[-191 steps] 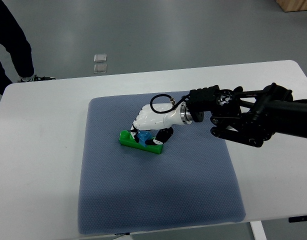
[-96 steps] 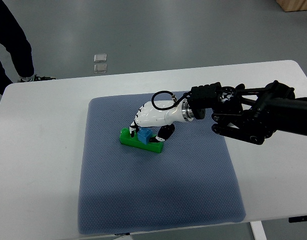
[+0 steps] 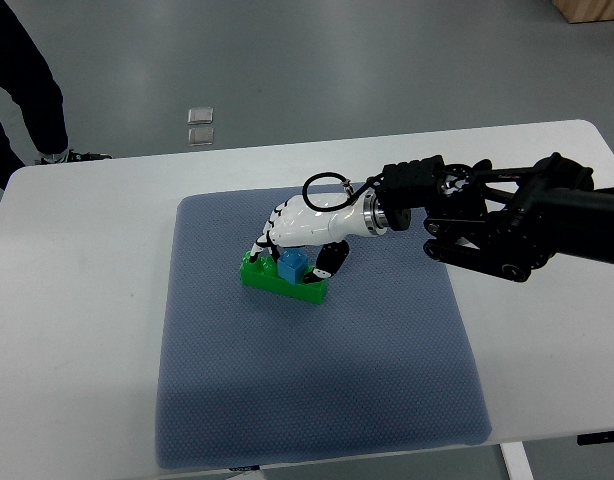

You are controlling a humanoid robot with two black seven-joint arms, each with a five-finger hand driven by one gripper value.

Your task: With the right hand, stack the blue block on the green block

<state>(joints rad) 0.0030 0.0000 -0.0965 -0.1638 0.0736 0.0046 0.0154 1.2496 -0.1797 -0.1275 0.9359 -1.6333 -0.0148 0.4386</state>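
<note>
Right hand (image 3: 292, 240) lifted; blue block (image 3: 293, 266) atop green block (image 3: 282, 281).

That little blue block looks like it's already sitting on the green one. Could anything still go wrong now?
Possibly. The right hand is close around the blue block, so pulling away might drag or tip it off the green block. Whether the blue block is fully pressed down can't be seen; if loose, it may slide off. The green block lies free on the blue-grey mat, so a nudge could shift the whole stack.
</note>
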